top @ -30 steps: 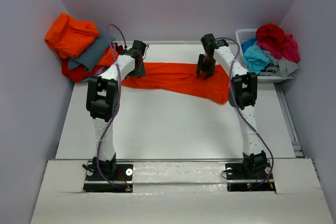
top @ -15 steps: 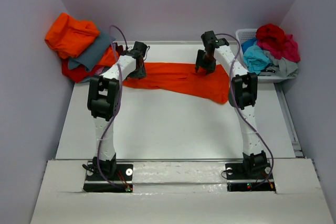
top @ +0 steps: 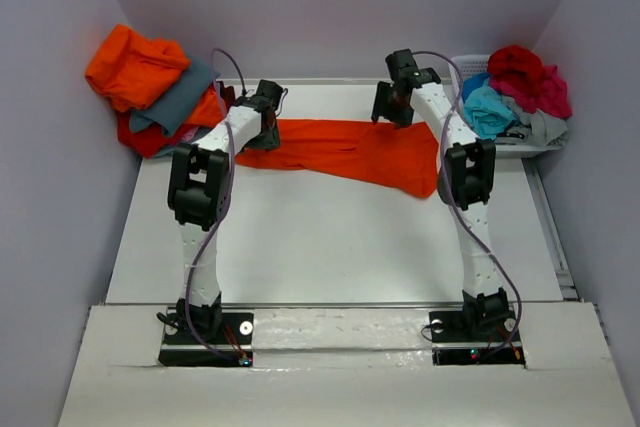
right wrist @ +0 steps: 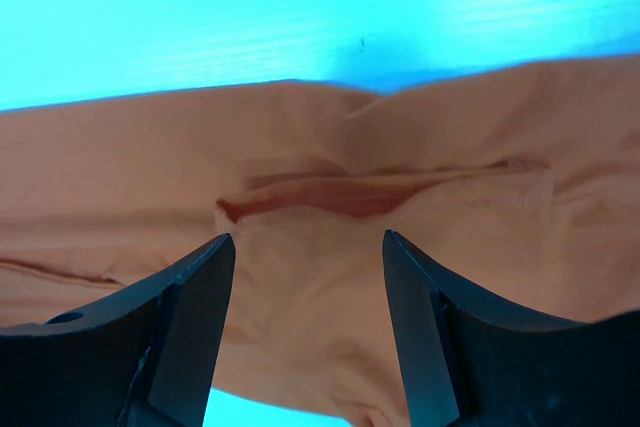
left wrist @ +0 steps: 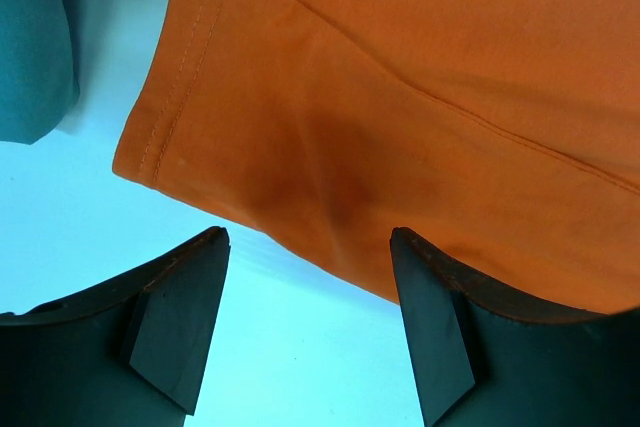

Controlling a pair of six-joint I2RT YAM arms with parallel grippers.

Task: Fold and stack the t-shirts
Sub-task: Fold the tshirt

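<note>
Orange t-shirt (top: 345,147): lies spread out in a long band across the far half of the white table (top: 320,247), one end by the left gripper, the other running to the right arm's elbow. It is flat, with creases (a fold ridge shows in the right wrist view (right wrist: 380,192)).

Left gripper (top: 263,133): sits low at the shirt's left end. In the wrist view the fingers (left wrist: 180,317) stand wide apart above a sleeve hem (left wrist: 175,97); nothing is between them, and no cloth is gripped.

Right gripper (top: 388,113): is at the shirt's far edge, above the cloth. Its fingers (right wrist: 185,327) are spread apart over the orange fabric, with nothing in their hold.

Left pile: orange t-shirts (top: 135,67), a grey t-shirt (top: 185,97) and a red t-shirt (top: 150,135) are heaped in the far left corner, just beside the spread shirt.

White basket (top: 462,65): stands at the far right and holds a crimson t-shirt (top: 530,75), a turquoise t-shirt (top: 488,109) and a pale grey t-shirt (top: 548,127), all crumpled
</note>
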